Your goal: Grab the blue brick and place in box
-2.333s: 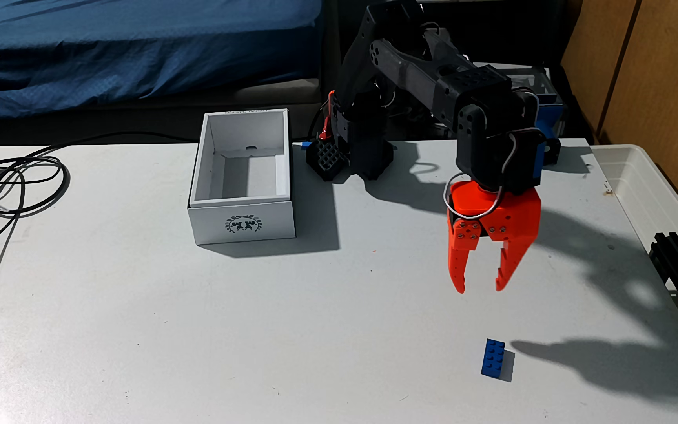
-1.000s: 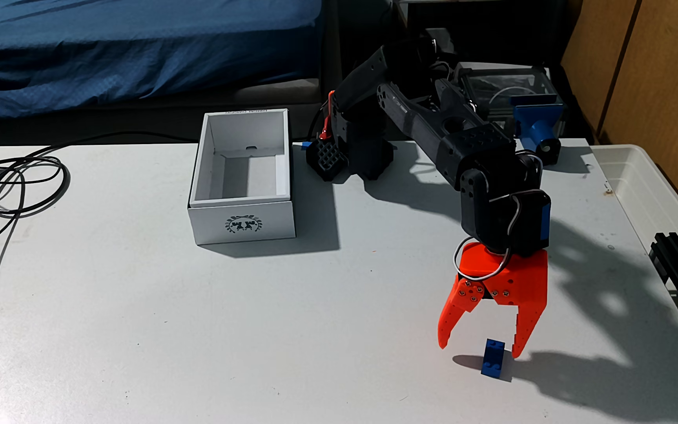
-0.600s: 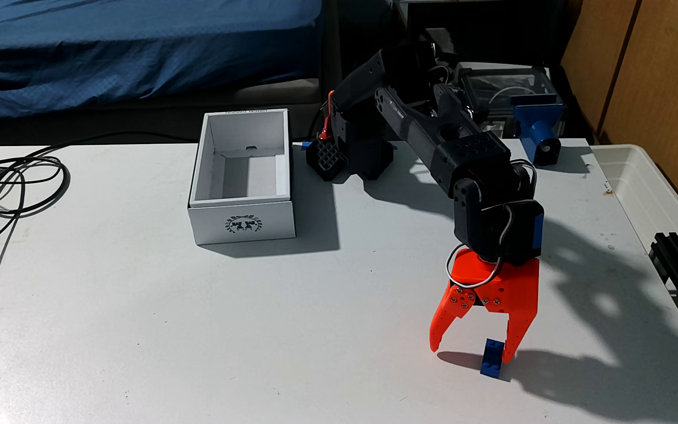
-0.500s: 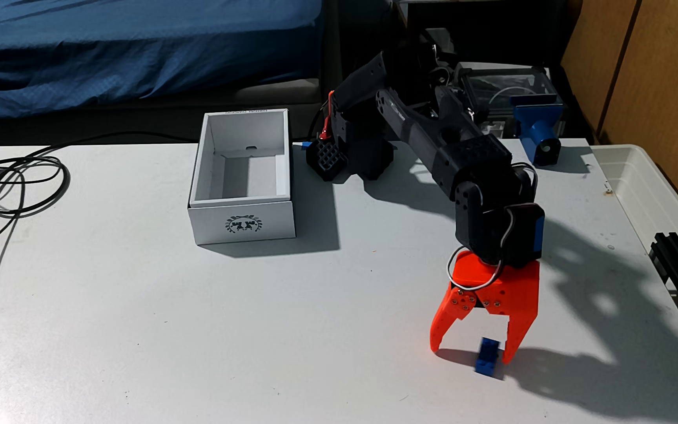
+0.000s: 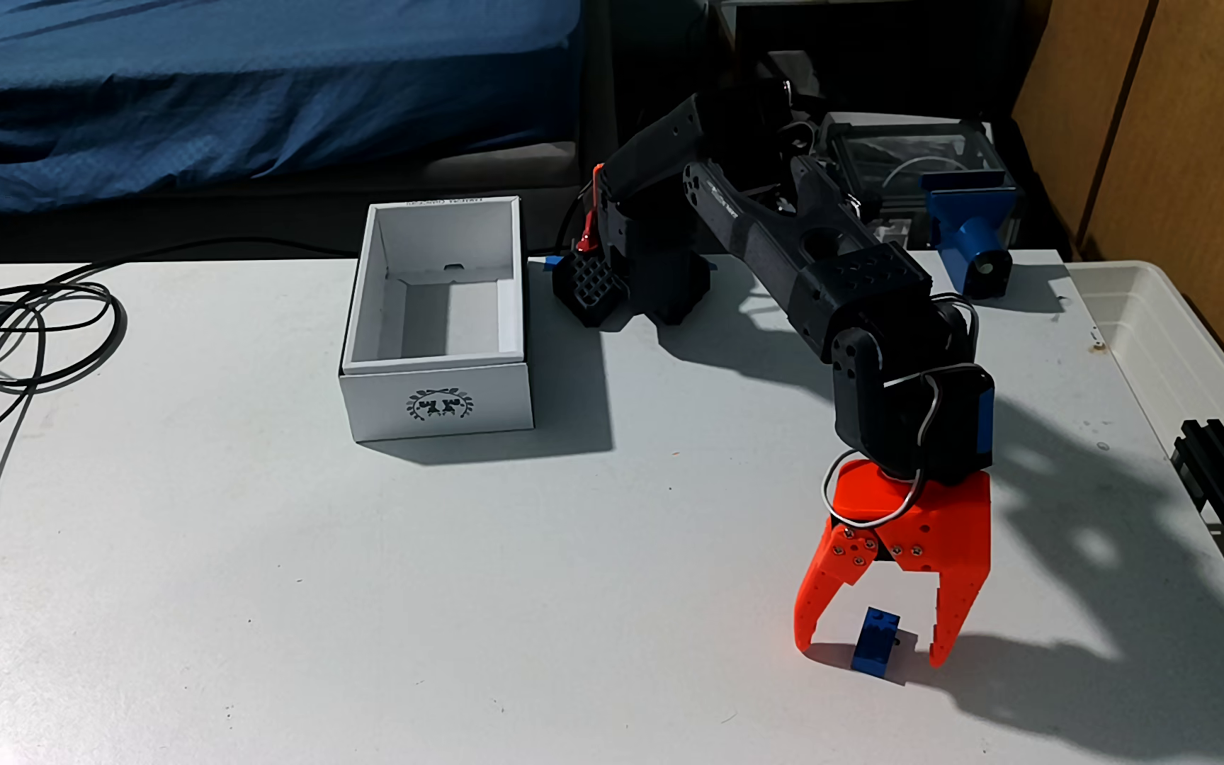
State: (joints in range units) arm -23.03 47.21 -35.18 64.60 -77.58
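Now the gripper (image 5: 870, 656) straddles the blue brick (image 5: 877, 641), jaws apart; it should centre, then squeeze evenly before lifting toward the box (image 5: 437, 401).

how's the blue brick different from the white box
The blue brick is tiny, solid bright-blue plastic; the box is far larger, hollow white cardboard with a dark logo. The brick sits between the open gripper fingers; the box stands apart at left, empty. Both rest on the table.

One blue brick (image 5: 876, 641), one white box (image 5: 440, 401), one orange gripper (image 5: 868, 656), one blue clamp-like part (image 5: 971, 229)
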